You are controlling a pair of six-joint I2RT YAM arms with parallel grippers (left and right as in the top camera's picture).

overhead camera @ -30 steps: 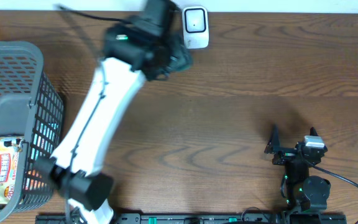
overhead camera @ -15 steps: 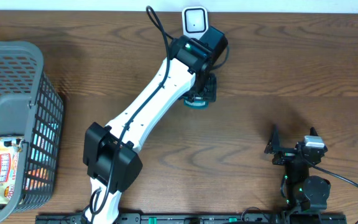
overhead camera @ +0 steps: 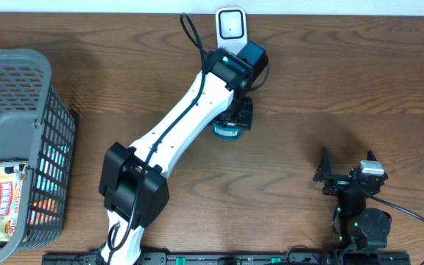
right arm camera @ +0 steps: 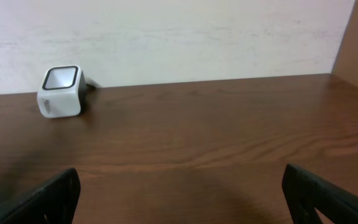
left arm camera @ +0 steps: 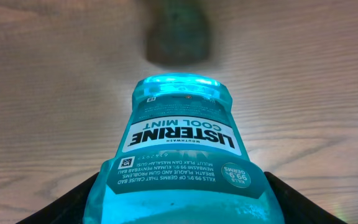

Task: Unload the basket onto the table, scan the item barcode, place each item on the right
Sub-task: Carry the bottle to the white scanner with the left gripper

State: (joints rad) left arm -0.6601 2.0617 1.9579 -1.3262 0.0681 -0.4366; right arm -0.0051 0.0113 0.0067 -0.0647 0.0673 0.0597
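Mouthwash bottle clamped in left gripper, base pointing away over table; scanner just beyond, at far edge. Right gripper open, empty, well apart.

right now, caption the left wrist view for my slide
Blue mouthwash bottle held in the left jaws over the wooden table

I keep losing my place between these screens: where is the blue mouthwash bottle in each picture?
Overhead: the mouthwash bottle is a teal sliver just above centre, below the white scanner.
Left wrist: the mouthwash bottle fills the lower middle, its label upside down.
Right wrist: not in it.
Shared landmark: the brown wooden table.
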